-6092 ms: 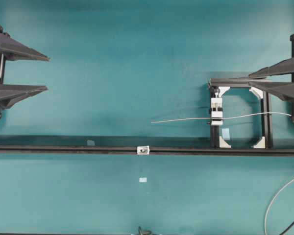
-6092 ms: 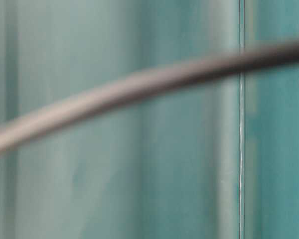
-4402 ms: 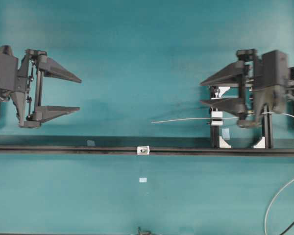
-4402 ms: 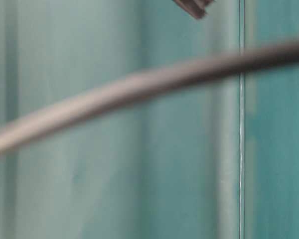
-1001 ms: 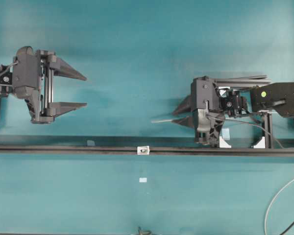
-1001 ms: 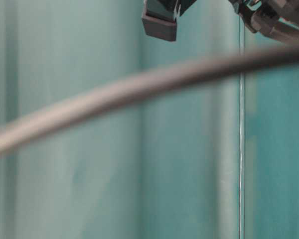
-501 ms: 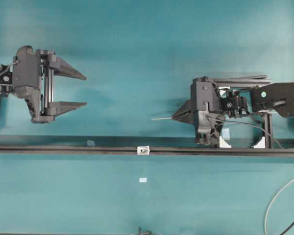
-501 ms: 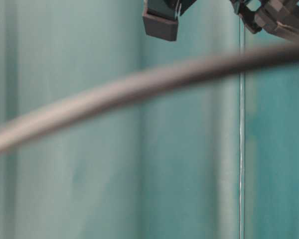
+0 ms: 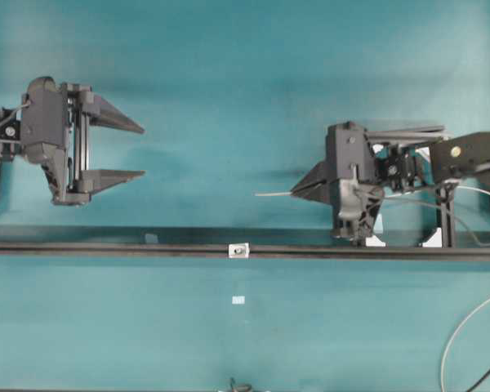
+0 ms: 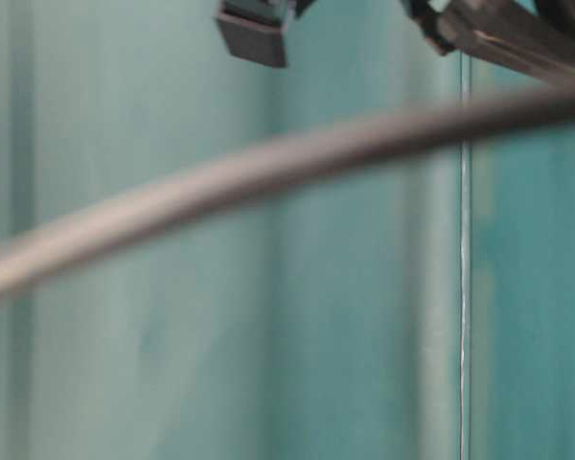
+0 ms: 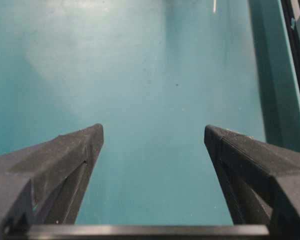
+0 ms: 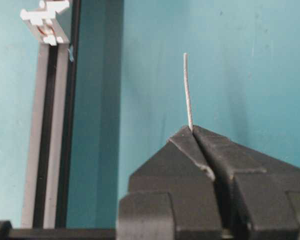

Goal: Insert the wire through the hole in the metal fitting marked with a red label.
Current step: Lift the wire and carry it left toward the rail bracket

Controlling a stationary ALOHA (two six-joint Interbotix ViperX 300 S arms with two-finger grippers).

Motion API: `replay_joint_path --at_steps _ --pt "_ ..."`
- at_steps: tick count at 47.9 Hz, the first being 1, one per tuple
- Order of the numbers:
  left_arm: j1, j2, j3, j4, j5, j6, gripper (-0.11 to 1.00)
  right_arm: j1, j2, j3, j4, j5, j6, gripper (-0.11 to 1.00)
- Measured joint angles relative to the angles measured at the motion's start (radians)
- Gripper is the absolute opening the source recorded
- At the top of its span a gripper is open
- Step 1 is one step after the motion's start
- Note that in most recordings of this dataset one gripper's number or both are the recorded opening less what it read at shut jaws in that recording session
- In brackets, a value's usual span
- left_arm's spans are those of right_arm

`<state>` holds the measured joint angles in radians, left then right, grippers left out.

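Overhead, since a second earlier the right gripper [image 9: 295, 193] had clenched on the wire [image 9: 271, 194], while the left gripper [image 9: 135, 151] hung released. The metal fitting [image 9: 240, 250] sat on the black rail [image 9: 106, 247] below. From the right wrist, the wire's free end poked beyond the pinched tips, so threading could likely begin.

Right gripper now closed on the wire; left gripper came forward and then stopped

At the start both grippers were only partly in the overhead view, at its side edges. The left gripper [image 9: 113, 149] has moved in from the left edge and has not moved in the last second. The right gripper [image 9: 296, 193] has travelled left past the white clamp block, its jaws were apart one second ago and now they are pressed together on the wire [image 9: 271, 194]. The free end of the wire [image 12: 186, 90] now sticks out beyond the tips, and the gripper has drawn a little to the right.
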<state>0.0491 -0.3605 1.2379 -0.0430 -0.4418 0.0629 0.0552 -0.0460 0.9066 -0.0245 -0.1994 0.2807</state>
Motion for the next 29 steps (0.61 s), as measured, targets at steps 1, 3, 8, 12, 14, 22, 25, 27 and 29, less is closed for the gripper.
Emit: replay_joint_path --at_steps 1,3,8,12,14,22,25,27,29 --pt "0.000 0.000 0.000 -0.002 0.000 0.000 0.68 0.000 -0.009 0.002 0.000 0.006 0.000 -0.01" --pt "0.000 0.000 0.000 -0.002 0.000 0.000 0.68 0.000 -0.025 0.002 0.000 0.014 0.000 -0.01" --pt "0.000 0.000 0.000 0.000 0.000 0.000 0.68 0.000 -0.055 0.003 0.000 0.031 0.000 -0.01" --pt "0.000 -0.002 0.000 -0.002 0.000 0.000 0.68 -0.003 -0.077 0.006 0.000 0.040 0.002 -0.01" --pt "0.000 -0.003 -0.002 -0.002 0.000 0.000 0.68 -0.003 -0.089 0.009 0.000 0.041 0.002 -0.01" --pt "0.006 -0.011 -0.008 -0.002 -0.002 0.000 0.68 -0.003 -0.132 0.025 0.000 0.041 0.005 -0.01" --pt "0.008 -0.009 -0.008 -0.005 -0.009 0.000 0.68 -0.003 -0.144 0.035 0.002 0.041 0.006 -0.01" --pt "0.006 -0.011 -0.008 -0.006 -0.018 0.000 0.68 -0.003 -0.152 0.041 0.003 0.040 0.005 -0.01" --pt "0.008 -0.011 -0.005 -0.008 -0.034 -0.002 0.68 -0.003 -0.156 0.049 0.006 0.037 0.008 -0.01"
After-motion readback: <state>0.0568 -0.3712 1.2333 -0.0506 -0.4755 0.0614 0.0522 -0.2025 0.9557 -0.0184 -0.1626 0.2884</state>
